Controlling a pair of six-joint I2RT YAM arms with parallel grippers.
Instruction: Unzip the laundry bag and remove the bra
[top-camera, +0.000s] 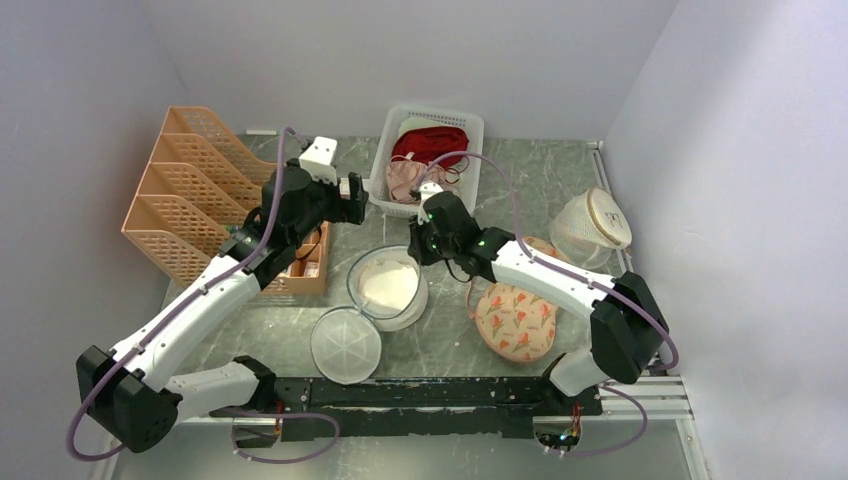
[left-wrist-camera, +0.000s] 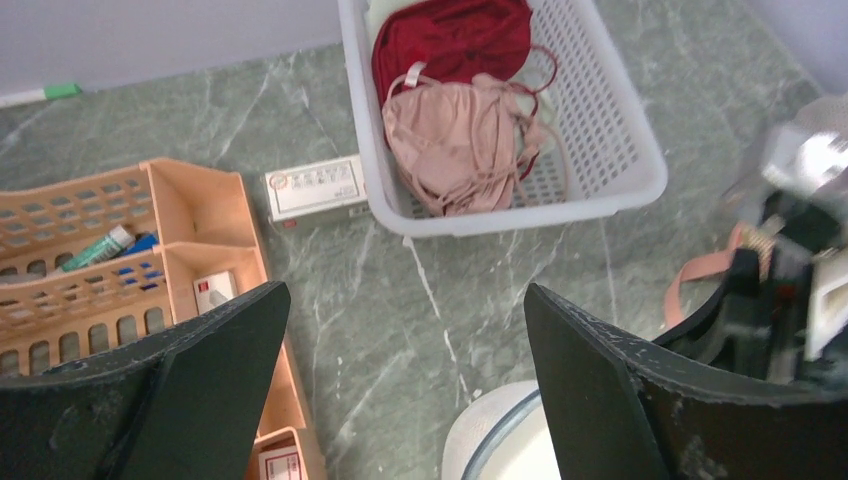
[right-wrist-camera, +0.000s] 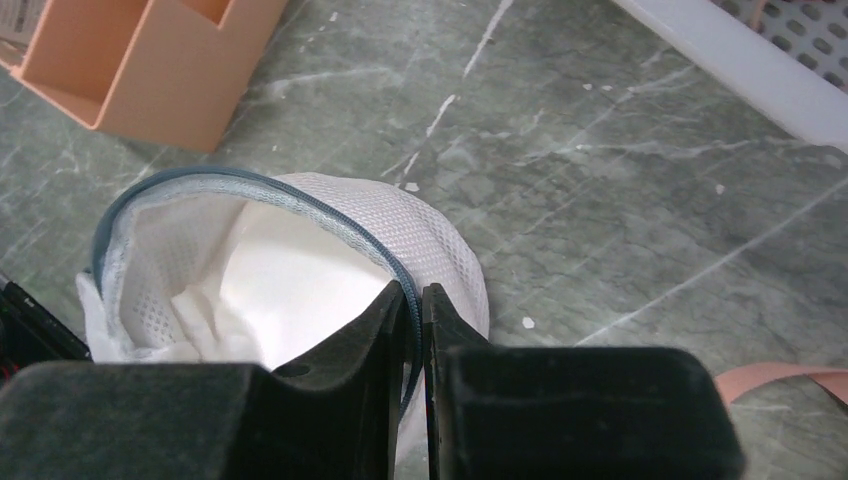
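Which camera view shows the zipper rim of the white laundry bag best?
The right wrist view: the zipper rim is close, pinched in the right gripper. The top external view shows the whole laundry bag small; the left wrist view catches only its edge.

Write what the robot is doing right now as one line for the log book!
laundry bag: top open | bra: inside bag | right gripper: shut on zipper rim | left gripper: open, empty

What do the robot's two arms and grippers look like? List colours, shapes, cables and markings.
Both the left arm and right arm have white link shells with black joints, and a lilac cable loops along each. The left gripper and right gripper have flat black fingers, scuffed with pale specks. No printed markings show.
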